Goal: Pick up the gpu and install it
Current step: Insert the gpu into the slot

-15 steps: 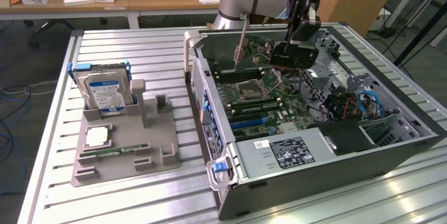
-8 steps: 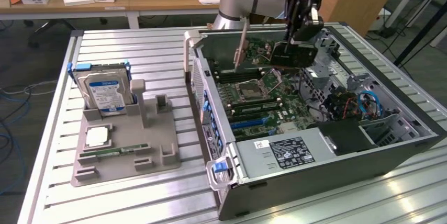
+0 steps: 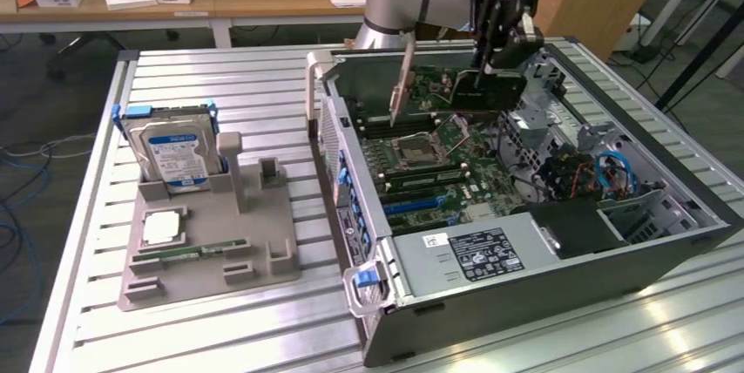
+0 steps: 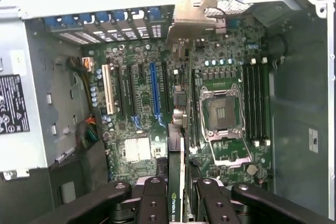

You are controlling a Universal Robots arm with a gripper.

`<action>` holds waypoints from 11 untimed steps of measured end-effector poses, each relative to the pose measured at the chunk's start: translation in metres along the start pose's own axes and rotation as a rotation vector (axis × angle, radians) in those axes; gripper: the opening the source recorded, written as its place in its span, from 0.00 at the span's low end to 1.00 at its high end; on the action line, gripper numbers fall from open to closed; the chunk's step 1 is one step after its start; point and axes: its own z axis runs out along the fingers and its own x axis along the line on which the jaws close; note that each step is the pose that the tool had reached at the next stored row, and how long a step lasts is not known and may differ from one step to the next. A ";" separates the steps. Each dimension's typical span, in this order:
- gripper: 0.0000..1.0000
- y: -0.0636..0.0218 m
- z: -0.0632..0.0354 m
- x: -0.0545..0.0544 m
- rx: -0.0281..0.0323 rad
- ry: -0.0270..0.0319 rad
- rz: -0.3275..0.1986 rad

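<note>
Pinching the thin, flat black gpu card (image 3: pixel 483 92) edge-on between its two black fingers, the arm's gripper (image 4: pixel 178 190) hovered over the green motherboard (image 3: pixel 465 172) inside the open grey computer case (image 3: pixel 558 303), at one o'clock from the silver processor socket (image 3: pixel 413 153) in the exterior view.

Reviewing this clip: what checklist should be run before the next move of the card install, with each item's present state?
1. gpu gripped by the end effector: ok, fingers flank it on both sides.
2. Card over the open case: ok, it hangs above the motherboard, not yet seated.
3. Card edge lined up with its slot: cannot tell; it runs parallel to the blue slot.
4. Bracket toward the rear slot openings: ok.
5. Hard drive out of the way: ok, standing in the grey holder outside the case.
</note>
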 end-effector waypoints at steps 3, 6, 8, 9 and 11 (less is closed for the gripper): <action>0.26 0.0000 0.0001 0.000 -0.0007 -0.0019 -0.045; 0.26 0.0000 0.0002 0.000 -0.0013 -0.0036 -0.086; 0.26 0.0000 0.0002 0.000 -0.0017 -0.0047 -0.111; 0.26 0.0000 0.0002 0.000 -0.0018 -0.0050 -0.121; 0.26 0.0000 0.0002 0.000 -0.0018 -0.0051 -0.122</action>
